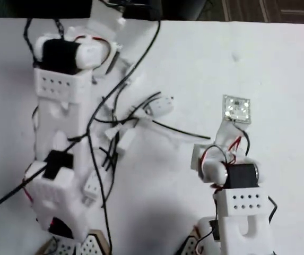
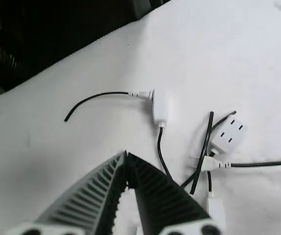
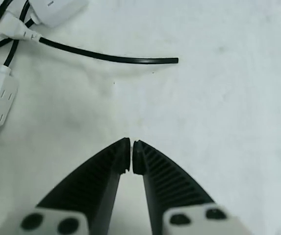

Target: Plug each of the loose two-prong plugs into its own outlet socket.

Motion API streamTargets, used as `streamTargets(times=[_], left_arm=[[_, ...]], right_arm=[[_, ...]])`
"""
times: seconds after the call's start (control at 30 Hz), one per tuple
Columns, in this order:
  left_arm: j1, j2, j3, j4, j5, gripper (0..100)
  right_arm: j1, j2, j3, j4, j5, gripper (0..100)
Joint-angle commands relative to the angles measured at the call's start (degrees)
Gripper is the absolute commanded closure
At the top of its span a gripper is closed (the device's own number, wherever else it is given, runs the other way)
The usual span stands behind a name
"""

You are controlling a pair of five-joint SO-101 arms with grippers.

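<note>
**Both pincers shut, plugs lying mid-table**

The left gripper (image 2: 126, 157) has its fingers pressed together with nothing between them, hanging just over the white table (image 2: 57, 161) near the cords. The right gripper (image 3: 131, 149) is the same deal: tips as good as touching, nothing held, over a bare patch.

In the high view the tangle of black cords (image 1: 178, 130) and white pieces sits mid-frame, a bit left of centre, right beside the arm (image 1: 61, 159) on the frame's left side.

From the left wrist camera, one socket block (image 2: 228, 134) lies slots-up (two pairs, as far as I can see). A loose plug (image 2: 210, 164) lies just beside it, prongs bare. The other plug (image 2: 141, 94) butts against a second socket (image 2: 160, 105). I can't tell how far in it is.
</note>
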Motion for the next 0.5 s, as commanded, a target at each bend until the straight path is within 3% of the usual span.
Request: streamTargets(times=[0.0, 0.23, 0.4, 0.47], left_arm=[[-1.7, -11.5, 13.1, 0.3, 0.1, 98], [-4.1, -30.5, 42.5, -0.2, -6.4, 96], [-8.3, -37.7, 63.0, -2.1, -12.0, 77], [-9.7, -38.9, 70.3, -3.1, -14.9, 74]], right_arm=[[-1.5, -0.5, -0.4, -1.0, 0.7, 97.9], [-1.7, -0.5, -0.4, -1.0, 0.7, 97.8], [-1.7, -0.5, -0.4, -1.0, 0.7, 97.8], [-1.7, -0.5, -0.4, -1.0, 0.7, 97.8]])
